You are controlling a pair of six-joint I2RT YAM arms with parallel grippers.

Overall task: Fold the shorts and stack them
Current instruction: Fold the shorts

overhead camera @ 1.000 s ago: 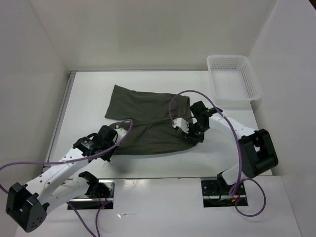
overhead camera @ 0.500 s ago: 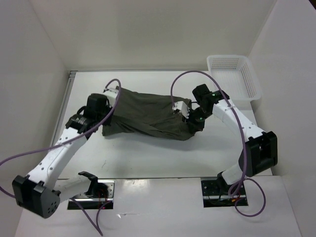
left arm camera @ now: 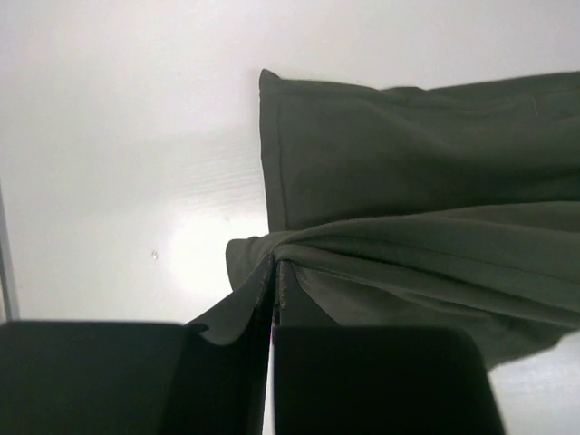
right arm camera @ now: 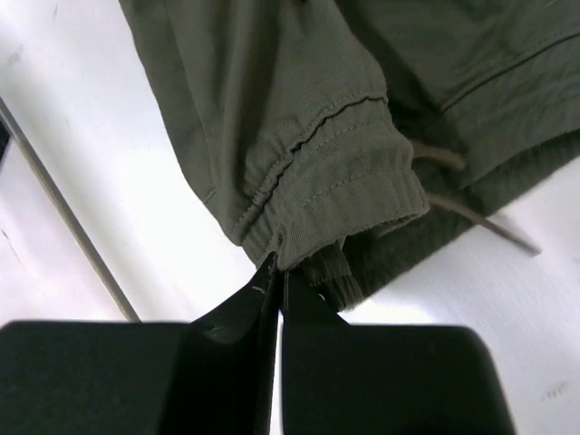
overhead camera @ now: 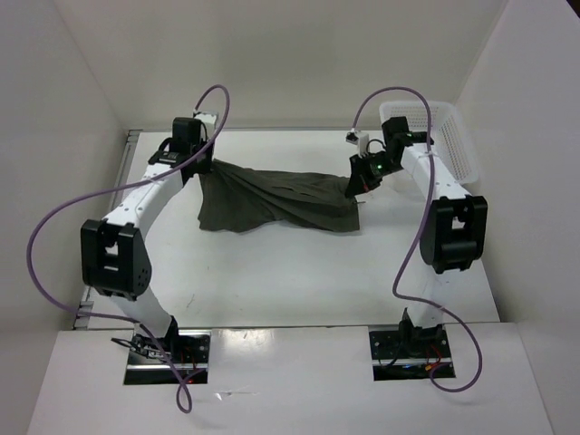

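The dark olive-green shorts (overhead camera: 276, 199) hang stretched between both grippers over the far half of the table, their lower edge draped on the surface. My left gripper (overhead camera: 205, 167) is shut on a hem corner at the left end; in the left wrist view the shorts (left arm camera: 408, 208) fan out from the left gripper (left arm camera: 275, 267). At the right end my right gripper (overhead camera: 355, 186) is shut on the ribbed waistband. The right wrist view shows the shorts (right arm camera: 308, 136) pinched in the right gripper (right arm camera: 281, 267), with the drawstring (right arm camera: 471, 213) trailing.
A white mesh basket (overhead camera: 458, 149) stands at the far right corner, right beside the right arm. White walls close in the table on the left, back and right. A metal strip (overhead camera: 122, 195) runs along the table's left edge.
Both arms have carried the shorts from the table's middle toward the far side and lifted them. The cloth went from being held low and partly folded to hanging stretched between the two shut grippers.
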